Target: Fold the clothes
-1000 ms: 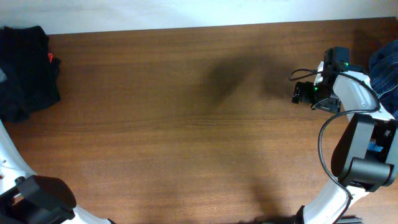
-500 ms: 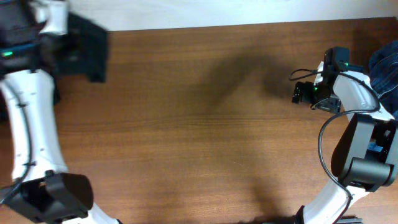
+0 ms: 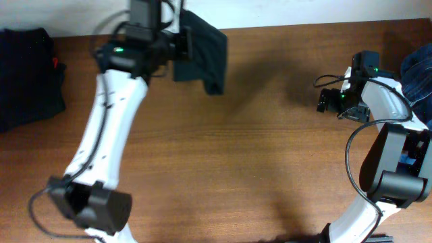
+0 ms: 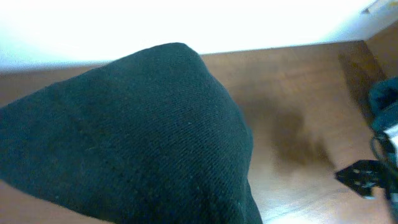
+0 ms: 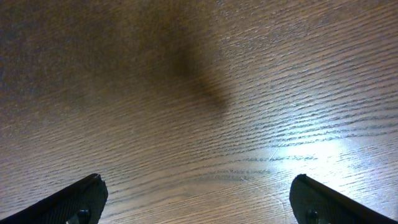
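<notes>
Left end effector (image 3: 181, 48) is sitting closed tight on a black garment (image 3: 202, 50), its fingers buried in the fabric, so the left wrist view is showing a lot of dark knit. The garment is hanging bunched from that single pinch near the far edge of the surface (image 3: 223, 169), left of the middle, and appears to be lifted clear of the wood. From here the main risk is that such a small bite of soft cloth is going to slip, dropping the garment in a crumpled heap that needs spreading before any fold. Because the fabric is hanging in front of the wrist camera, placing it accurately is also going to be harder, and a loose hem so close to the far edge could be trailing over it. Right end effector (image 5: 199, 202) is hovering with its jaws fully apart over bare wood near the right edge, holding nothing and well apart from the garment. A pile of dark clothes (image 3: 27, 74) is lying at the far left corner, and blue cloth (image 3: 418, 74) is showing at the right edge.
</notes>
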You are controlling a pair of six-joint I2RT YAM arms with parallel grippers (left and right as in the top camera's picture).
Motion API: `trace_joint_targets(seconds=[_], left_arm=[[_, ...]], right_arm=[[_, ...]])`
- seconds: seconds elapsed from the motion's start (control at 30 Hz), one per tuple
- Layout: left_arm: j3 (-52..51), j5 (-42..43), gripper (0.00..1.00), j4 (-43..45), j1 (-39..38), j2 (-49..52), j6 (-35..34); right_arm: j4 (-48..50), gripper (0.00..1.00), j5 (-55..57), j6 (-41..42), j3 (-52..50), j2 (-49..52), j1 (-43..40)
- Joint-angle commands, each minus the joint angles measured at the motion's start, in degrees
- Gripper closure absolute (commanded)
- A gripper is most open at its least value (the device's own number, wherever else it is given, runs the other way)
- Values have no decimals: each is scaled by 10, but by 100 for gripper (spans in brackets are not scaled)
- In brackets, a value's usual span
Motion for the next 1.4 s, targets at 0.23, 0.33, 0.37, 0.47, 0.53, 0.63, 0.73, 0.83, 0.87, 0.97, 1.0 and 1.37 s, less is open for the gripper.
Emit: trace_joint_targets(seconds=[0.23,0.33,0.37,0.47,0.53,0.63,0.73,0.83,0.87,0.97,1.0,1.37], left_arm=[[10,78,100,-11,-32,129,-93],[10,49,100,-43,-19,143,-93],[10,30,100,-58,-16,145,-93],[10,-25,100,-101,-7,148,-90],[10,-67,100,-127,-2,148,-83],[10,-148,100,-158,0,148,-71],[9,-206,100,-177,0,158,-51],[8,-236,100,-190,0,177,-49],[8,-243,100,-193,0,184,-48],[7,-271,100,-200,0,212,-48],[7,-277,100,-201,1,222,-48],[8,-312,15,-228,47,260,-47]], right_arm=[[0,1,-3,4,8,-11,-2],[0,1,-3,4,8,-11,-2],[0,1,-3,4,8,-11,-2],[0,1,-3,4,8,-11,-2],[0,1,-3,4,8,-11,-2],[0,1,-3,4,8,-11,-2],[0,1,-3,4,8,-11,-2],[0,1,-3,4,8,-11,-2],[0,1,-3,4,8,-11,-2],[0,1,-3,4,8,-11,-2],[0,1,-3,4,8,-11,-2],[0,1,-3,4,8,-11,-2]])
